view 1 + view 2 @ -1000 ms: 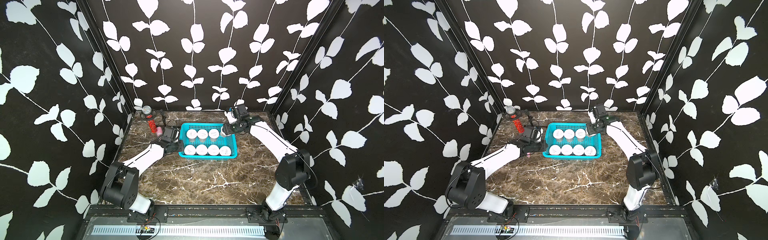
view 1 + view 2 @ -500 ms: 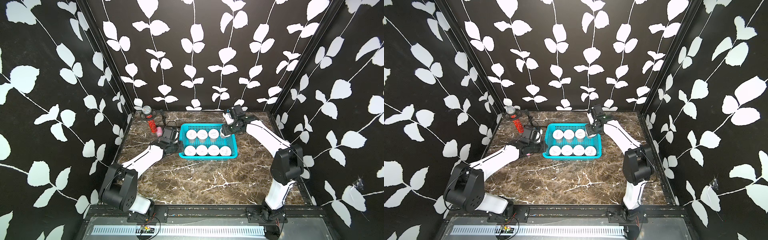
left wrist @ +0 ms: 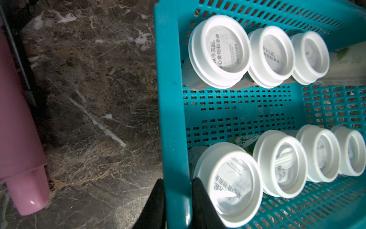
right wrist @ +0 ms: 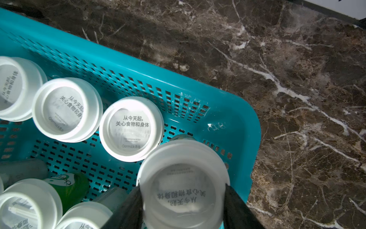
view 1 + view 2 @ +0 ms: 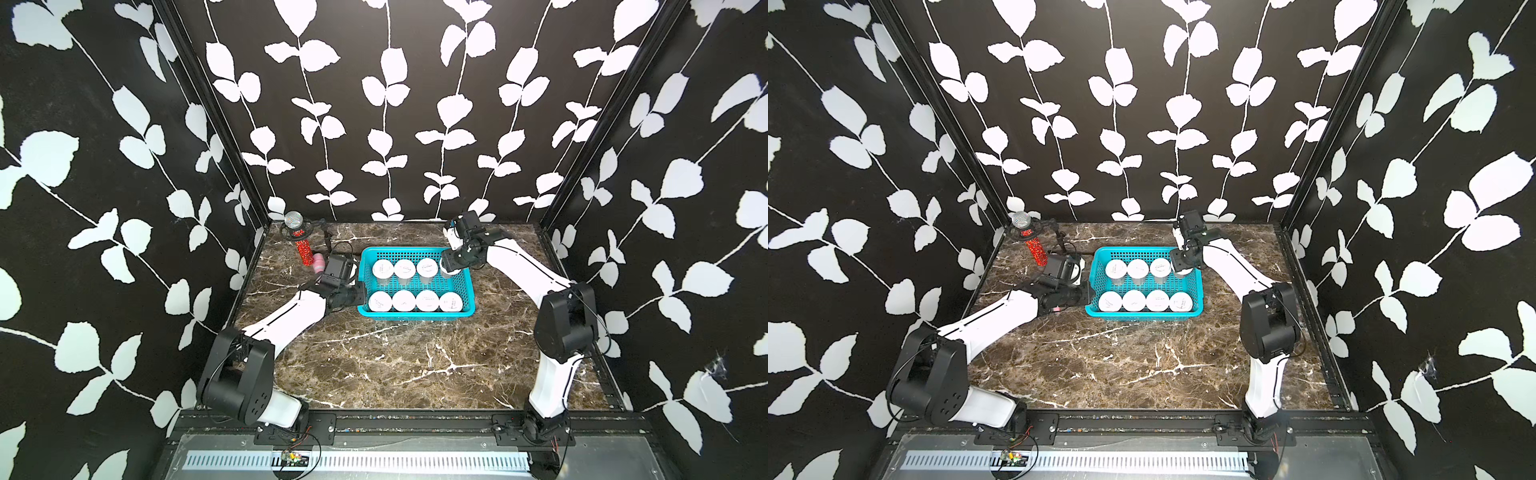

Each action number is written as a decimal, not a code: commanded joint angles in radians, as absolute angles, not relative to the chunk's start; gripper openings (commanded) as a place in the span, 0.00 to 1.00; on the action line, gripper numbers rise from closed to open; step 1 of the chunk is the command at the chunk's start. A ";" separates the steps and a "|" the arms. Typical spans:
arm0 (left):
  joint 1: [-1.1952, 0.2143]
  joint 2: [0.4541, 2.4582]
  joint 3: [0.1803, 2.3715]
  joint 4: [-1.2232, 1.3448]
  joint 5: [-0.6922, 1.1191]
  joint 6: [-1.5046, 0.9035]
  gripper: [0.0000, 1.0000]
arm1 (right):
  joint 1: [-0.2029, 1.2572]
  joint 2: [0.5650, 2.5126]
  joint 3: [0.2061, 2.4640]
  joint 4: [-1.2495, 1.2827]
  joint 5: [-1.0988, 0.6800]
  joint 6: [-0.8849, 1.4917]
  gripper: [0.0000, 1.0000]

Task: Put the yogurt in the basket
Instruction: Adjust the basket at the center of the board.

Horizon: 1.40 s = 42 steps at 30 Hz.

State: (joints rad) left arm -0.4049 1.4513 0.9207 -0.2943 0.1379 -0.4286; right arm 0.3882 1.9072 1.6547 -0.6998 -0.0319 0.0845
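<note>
Yogurt cup (the eighth) has shifted inward over basket corner — right gripper still clamped.

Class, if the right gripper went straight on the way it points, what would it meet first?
Likely the basket's bare corner floor, its held yogurt cup touching first; depth is unclear.

White-lidded yogurt cups fill the turquoise basket.
</note>
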 commanded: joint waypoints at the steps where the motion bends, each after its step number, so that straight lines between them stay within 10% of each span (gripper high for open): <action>1: -0.403 1.404 0.917 -0.316 0.134 -0.419 0.24 | 0.394 1.926 1.708 -0.690 -0.008 0.078 0.56; 42: -0.403 1.387 0.920 -0.337 0.123 -0.407 0.24 | 0.410 2.060 1.786 -0.735 0.022 0.115 0.55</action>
